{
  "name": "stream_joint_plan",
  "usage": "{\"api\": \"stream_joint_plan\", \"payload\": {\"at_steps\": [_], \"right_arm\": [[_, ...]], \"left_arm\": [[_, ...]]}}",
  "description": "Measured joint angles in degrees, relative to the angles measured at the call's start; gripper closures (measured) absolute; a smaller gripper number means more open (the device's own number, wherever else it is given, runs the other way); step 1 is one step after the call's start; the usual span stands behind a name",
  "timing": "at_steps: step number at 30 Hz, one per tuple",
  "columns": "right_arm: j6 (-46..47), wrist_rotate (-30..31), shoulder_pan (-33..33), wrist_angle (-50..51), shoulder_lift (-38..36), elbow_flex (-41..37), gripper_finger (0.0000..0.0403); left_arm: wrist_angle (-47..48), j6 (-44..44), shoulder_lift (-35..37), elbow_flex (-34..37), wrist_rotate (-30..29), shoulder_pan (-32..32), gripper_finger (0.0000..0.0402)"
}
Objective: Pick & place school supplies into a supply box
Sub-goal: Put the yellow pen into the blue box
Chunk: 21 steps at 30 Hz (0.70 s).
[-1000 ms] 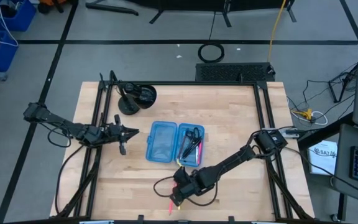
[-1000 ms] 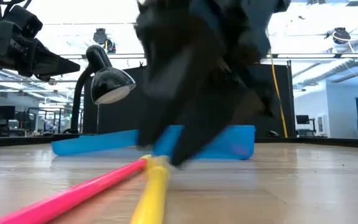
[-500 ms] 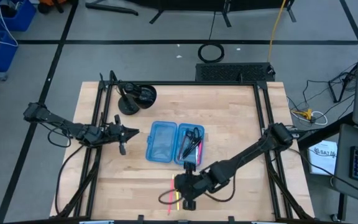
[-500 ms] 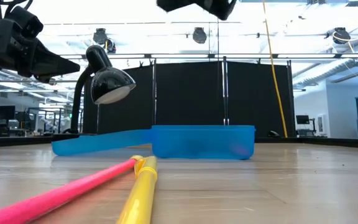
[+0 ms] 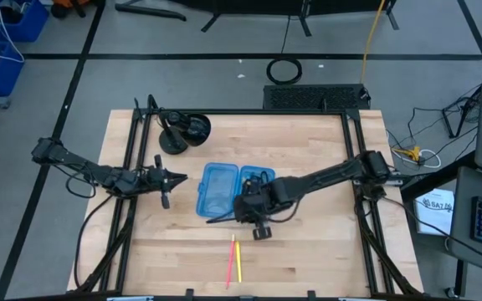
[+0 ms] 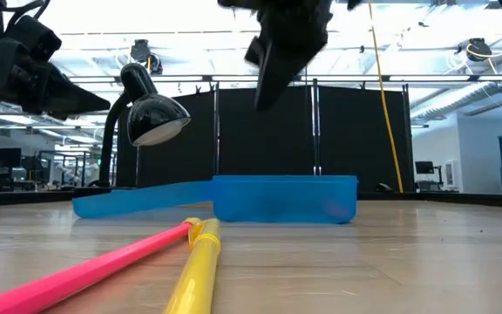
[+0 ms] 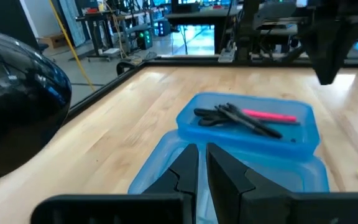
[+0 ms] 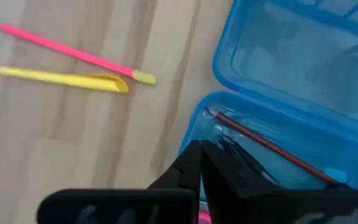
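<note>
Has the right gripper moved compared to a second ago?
Yes. In the high view the right gripper has gone from the table's near edge by the pink pencil up to over the supply box.

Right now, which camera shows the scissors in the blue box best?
The left wrist view: the scissors lie unobstructed in the supply box. In the high view the right arm partly covers them; the low view's box wall hides them.
</note>
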<state>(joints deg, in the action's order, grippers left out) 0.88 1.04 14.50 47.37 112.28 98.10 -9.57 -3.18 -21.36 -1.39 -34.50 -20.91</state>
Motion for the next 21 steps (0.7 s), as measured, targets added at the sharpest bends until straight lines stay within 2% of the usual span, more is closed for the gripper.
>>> {"api": "stream_joint_plan", "payload": {"at_steps": [3,7,11,13,16,21], "right_arm": [[0.3,-1.3,-0.6,2.7,3.0,2.5,0.0396],[-4.7,-2.0,0.9,12.7,10.2,15.3,0.0399],[-14.1,4.3,5.4,21.6,19.2,30.3,0.0402],[-18.6,8.6,7.6,25.6,22.0,35.1,0.04],[-25.4,13.3,10.0,26.0,22.9,36.5,0.0399],[-32.8,13.7,12.7,21.1,24.0,36.2,0.0402]], "left_arm": [[1.3,0.0,0.0,0.0,0.0,0.0,0.0364],[1.3,-0.4,0.0,0.0,0.0,0.0,0.0364],[0.0,-0.2,0.0,0.0,-0.1,0.0,0.0364],[0.0,-0.2,0.0,0.0,-0.5,0.0,0.0364],[-0.3,-0.4,0.0,0.0,-2.1,0.0,0.0364],[-2.5,-0.5,0.0,0.0,-4.4,0.0,0.0364]]}}
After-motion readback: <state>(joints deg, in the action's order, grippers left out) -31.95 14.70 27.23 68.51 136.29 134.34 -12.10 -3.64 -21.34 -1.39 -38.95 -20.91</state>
